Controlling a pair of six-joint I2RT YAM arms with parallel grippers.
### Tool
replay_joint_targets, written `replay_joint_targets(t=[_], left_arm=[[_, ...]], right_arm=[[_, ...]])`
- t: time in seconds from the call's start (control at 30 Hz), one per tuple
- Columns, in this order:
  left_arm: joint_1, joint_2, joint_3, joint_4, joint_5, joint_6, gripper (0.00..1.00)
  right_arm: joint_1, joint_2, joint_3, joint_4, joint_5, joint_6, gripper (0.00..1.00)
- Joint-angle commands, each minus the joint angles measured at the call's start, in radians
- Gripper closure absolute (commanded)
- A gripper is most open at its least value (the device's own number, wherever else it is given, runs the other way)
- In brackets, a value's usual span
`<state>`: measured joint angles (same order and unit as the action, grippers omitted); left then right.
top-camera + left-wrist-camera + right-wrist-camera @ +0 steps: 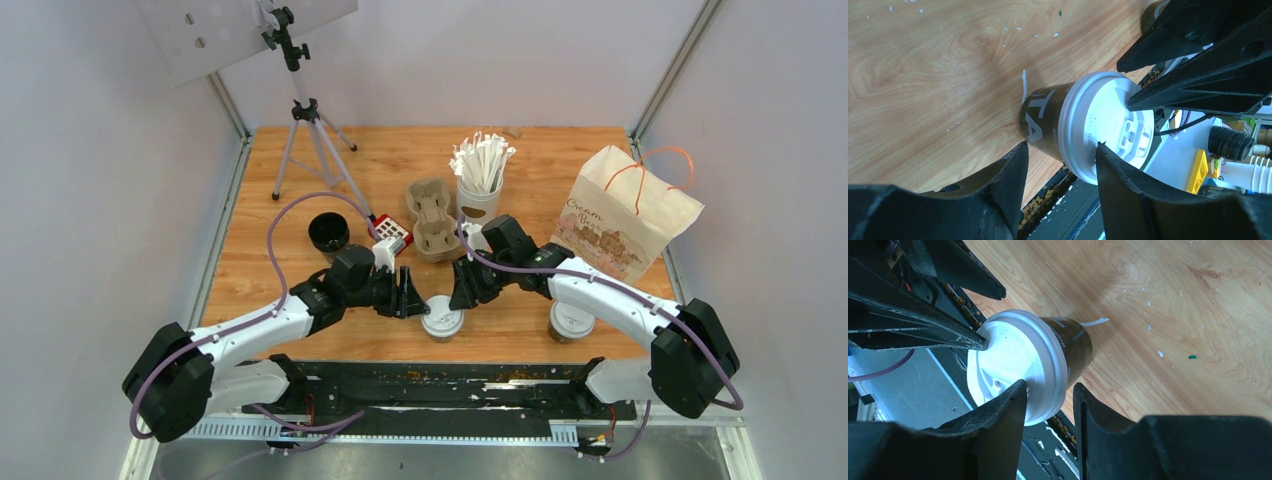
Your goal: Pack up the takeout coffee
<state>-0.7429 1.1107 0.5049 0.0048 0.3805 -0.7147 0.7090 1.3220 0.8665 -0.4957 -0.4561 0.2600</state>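
One takeout coffee cup [441, 320], dark brown with a white lid, stands near the table's front edge between my two grippers. The second cup [571, 322] stands to its right, under the right arm. My left gripper [410, 296] is open just left of the first cup. In the left wrist view the gripper [1060, 150] straddles the cup [1045, 122] at its lid [1108, 125]. My right gripper [466, 290] is open just right of it. In the right wrist view the gripper [1048, 395] has one finger over the lid [1013, 362] and one beside the cup body [1077, 346].
A beige pulp cup tray [432, 218] lies behind the grippers, with a white cup of wrapped sticks [480, 185] to the right of it. A paper bag [625, 210] stands at the right. A black cup [328, 232], a small red object [392, 232] and a tripod [305, 120] are at the left.
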Motion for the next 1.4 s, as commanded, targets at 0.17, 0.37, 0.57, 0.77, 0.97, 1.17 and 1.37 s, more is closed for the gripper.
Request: replay_joint_targets(t=[0.17,0.37,0.57,0.77,0.97,1.17,1.37], left_arm=[[-0.035,0.049,0.052,-0.012,-0.04,0.057,0.45],[-0.065,0.059,0.067,-0.061,-0.079,0.075,0.46],[-0.076,0.066,0.074,-0.069,-0.09,0.08,0.46],[-0.085,0.076,0.08,-0.07,-0.099,0.081,0.46],[-0.091,0.08,0.081,-0.074,-0.105,0.079,0.46],[-0.095,0.077,0.08,-0.082,-0.11,0.082,0.46],[-0.096,0.078,0.081,-0.086,-0.114,0.083,0.46]], right_arm=[[-0.006,-0.044,0.031,-0.009,0.018,0.0,0.54],[-0.003,-0.084,0.06,-0.049,0.036,0.045,0.45],[-0.006,-0.126,0.096,-0.165,0.073,0.091,0.37],[-0.006,-0.16,0.075,-0.198,0.024,0.144,0.44],[-0.005,-0.142,0.051,-0.191,-0.019,0.194,0.49],[-0.006,-0.125,0.008,-0.158,-0.035,0.221,0.52],[-0.006,-0.111,-0.015,-0.153,-0.027,0.225,0.52]])
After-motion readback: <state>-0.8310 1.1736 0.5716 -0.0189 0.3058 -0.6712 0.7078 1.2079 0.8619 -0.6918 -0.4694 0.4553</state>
